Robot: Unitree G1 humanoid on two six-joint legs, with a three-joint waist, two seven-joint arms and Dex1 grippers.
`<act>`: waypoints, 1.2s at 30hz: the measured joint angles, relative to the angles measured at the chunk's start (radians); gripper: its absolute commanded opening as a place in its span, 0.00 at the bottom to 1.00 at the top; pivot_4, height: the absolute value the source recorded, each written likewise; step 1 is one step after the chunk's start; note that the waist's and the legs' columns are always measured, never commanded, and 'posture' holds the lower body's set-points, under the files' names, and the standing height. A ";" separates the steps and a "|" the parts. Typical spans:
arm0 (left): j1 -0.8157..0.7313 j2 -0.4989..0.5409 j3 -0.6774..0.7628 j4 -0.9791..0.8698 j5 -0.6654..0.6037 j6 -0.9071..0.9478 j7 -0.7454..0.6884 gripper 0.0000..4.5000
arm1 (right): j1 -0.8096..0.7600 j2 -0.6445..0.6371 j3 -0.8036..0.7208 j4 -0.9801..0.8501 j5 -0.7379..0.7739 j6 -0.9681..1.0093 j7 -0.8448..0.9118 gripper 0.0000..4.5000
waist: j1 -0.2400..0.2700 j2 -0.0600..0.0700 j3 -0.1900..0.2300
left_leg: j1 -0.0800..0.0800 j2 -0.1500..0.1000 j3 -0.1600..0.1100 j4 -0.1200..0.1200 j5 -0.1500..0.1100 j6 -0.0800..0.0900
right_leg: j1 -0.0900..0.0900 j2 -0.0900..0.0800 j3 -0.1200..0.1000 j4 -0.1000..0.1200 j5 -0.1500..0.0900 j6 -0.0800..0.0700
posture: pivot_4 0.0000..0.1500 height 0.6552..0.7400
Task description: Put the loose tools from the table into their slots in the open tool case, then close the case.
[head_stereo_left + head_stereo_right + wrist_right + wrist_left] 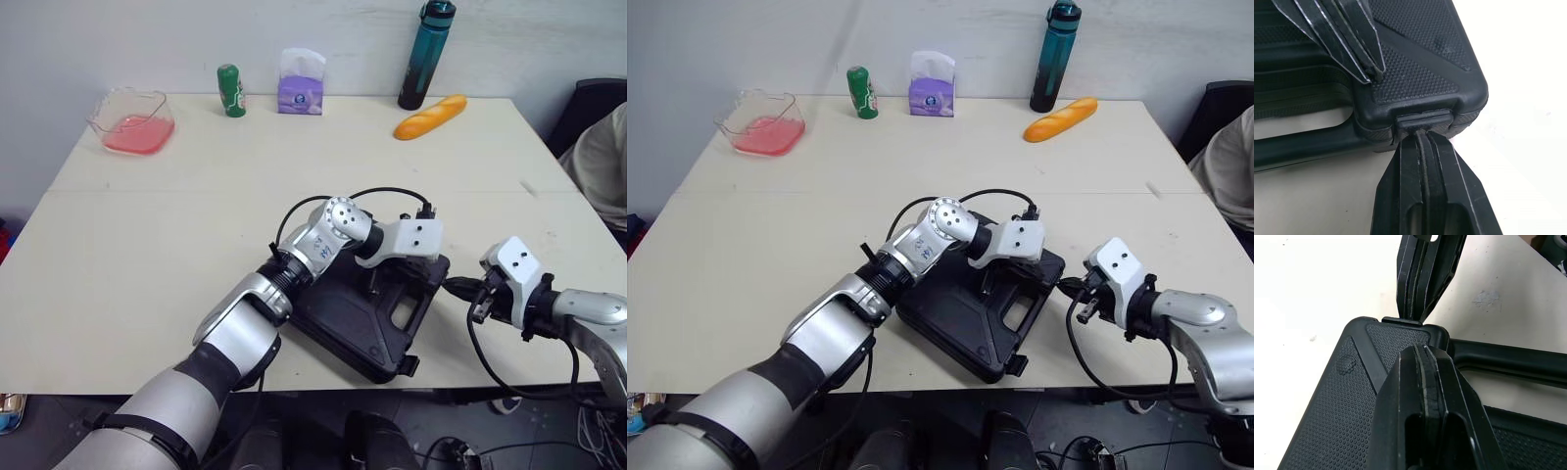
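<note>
The tool case point(362, 313) lies closed near the front edge of the table point(147, 255), set askew, with its handle point(407, 308) edge turned toward the robot's right side. That edge is what the coming move turns on. A latch point(1425, 119) sits at its far end, just past the handle, and the right gripper point(460, 287) is straight in front of it. The gripper's line is roughly square to the handle edge and points in at the case from the right.

The right gripper has its two fingers pressed flat together and holds nothing. The joined tip touches the latch from the outside, low against the case wall. The right forearm comes in low over the table from the right, with the wrist about level with the case.

The left gripper point(380, 277) is also squeezed together and empty. Its tip rests on the lid point(1352, 396) at the same corner, just behind the latch. The left arm reaches across the case from the near left, with the wrist bent down so the fingers slant onto the lid from above.

This looks like the closing stage: the left arm pins the lid while the right, the nearer of the two to the latch, pushes it home. A second latch point(409, 366) juts out at the near end of the handle edge. It seems unfastened and would need the same push
</note>
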 measured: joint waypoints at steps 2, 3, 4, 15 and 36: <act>-0.006 -0.003 0.004 0.013 0.000 0.004 0.001 0.01 | -0.009 -0.002 0.004 0.005 -0.006 0.000 0.004 0.00 | 0.000 0.000 0.000 | 0.000 0.000 0.000 0.000 0.000 0.000 | 0.000 0.000 0.000 0.000 0.000 0.000 | 1.00 0.94; -0.008 -0.004 0.008 0.018 0.000 0.007 0.002 0.01 | -0.015 -0.001 0.005 0.006 -0.007 0.000 0.005 0.00 | 0.000 0.000 0.000 | 0.000 0.000 0.000 0.000 0.000 0.000 | 0.000 0.000 0.000 0.000 0.000 0.000 | 1.00 0.94; -0.009 -0.004 0.010 0.020 0.000 0.010 0.006 0.01 | -0.020 -0.001 0.005 0.006 -0.007 0.000 0.005 0.00 | -0.001 0.000 0.000 | 0.000 0.000 0.000 0.000 0.000 0.000 | 0.000 0.000 0.000 0.000 0.000 0.000 | 1.00 0.94; -0.007 -0.022 0.027 0.031 -0.002 0.011 0.038 0.01 | -0.021 -0.005 -0.011 -0.071 0.010 -0.001 0.012 0.00 | 0.010 0.001 -0.002 | -0.002 0.000 -0.003 0.000 0.000 -0.001 | 0.000 -0.001 -0.003 -0.002 0.000 0.000 | 1.00 0.94; 0.299 0.369 -0.061 -0.871 -0.232 0.590 -0.328 0.01 | 0.425 -0.081 -0.138 -0.402 0.213 0.153 0.146 0.00 | 0.030 0.017 0.009 | -0.018 -0.001 -0.007 0.003 0.006 -0.001 | -0.014 0.004 0.000 -0.001 0.003 -0.001 | 1.00 0.94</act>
